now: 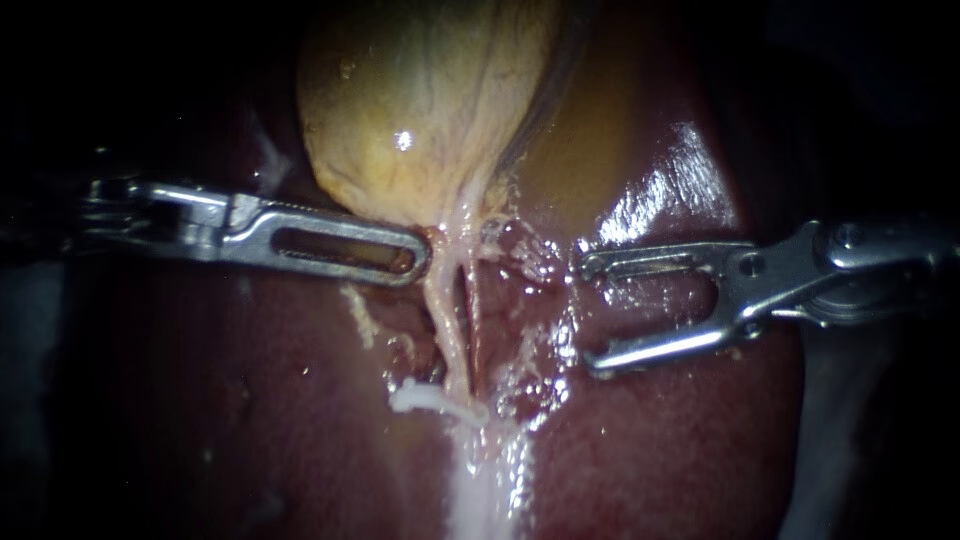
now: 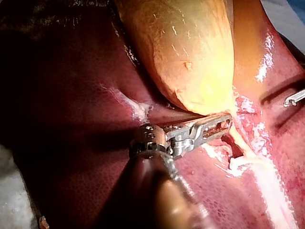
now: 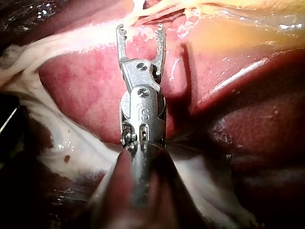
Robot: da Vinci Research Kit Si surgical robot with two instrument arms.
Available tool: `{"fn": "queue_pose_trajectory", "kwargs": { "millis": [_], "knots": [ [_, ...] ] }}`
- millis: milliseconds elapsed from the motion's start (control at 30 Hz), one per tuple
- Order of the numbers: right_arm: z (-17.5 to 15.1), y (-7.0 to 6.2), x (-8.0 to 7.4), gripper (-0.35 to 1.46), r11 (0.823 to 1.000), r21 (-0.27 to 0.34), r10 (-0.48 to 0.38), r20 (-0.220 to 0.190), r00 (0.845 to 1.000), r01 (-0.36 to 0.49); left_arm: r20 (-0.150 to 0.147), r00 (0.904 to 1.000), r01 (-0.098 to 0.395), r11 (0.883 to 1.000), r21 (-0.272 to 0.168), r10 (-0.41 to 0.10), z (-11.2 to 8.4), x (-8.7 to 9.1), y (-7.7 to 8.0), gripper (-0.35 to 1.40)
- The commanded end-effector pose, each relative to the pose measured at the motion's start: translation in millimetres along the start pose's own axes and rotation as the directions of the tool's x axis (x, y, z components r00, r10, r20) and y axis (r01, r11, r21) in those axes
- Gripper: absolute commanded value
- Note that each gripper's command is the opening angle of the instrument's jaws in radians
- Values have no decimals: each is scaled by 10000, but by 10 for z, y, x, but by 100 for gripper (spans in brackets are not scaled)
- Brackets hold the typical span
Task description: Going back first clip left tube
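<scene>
The yellow gallbladder [image 1: 420, 110] lies on the dark red liver [image 1: 250, 400]. From its neck two pale tubes run down; the left tube [image 1: 447, 325] is the thicker. A small white piece [image 1: 425, 398] lies across that tube's lower end; I cannot tell whether it is a clip. My left instrument [image 1: 415, 255] is shut on the gallbladder's neck, also seen in its wrist view [image 2: 224, 125]. My right instrument [image 1: 590, 315] stands open and empty, to the right of the tubes and apart from them. In the right wrist view its jaws [image 3: 141, 31] gape just short of the pale strands [image 3: 143, 12].
Frayed, wet tissue [image 1: 525, 330] lies between the tubes and my right instrument. A broad white band [image 1: 480, 480] runs down from the tubes' lower end. The tip of my right instrument [image 2: 295, 98] shows far beyond the left one in the left wrist view.
</scene>
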Motion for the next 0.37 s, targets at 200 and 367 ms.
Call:
{"fn": "queue_pose_trajectory", "kwargs": {
  "millis": [200, 367],
  "knots": [
    [0, 0, 0, 50, 10000, 1, 0, 0, 10000, 0, 12, 10000, 5, 10000, 16, -5, 0, 0, 0, -35],
    [0, -1, 1, 50, 10000, 3, 0, 0, 10000, 0, 15, 10000, 7, 10000, 13, -7, 0, 0, 0, -35]
  ]
}}
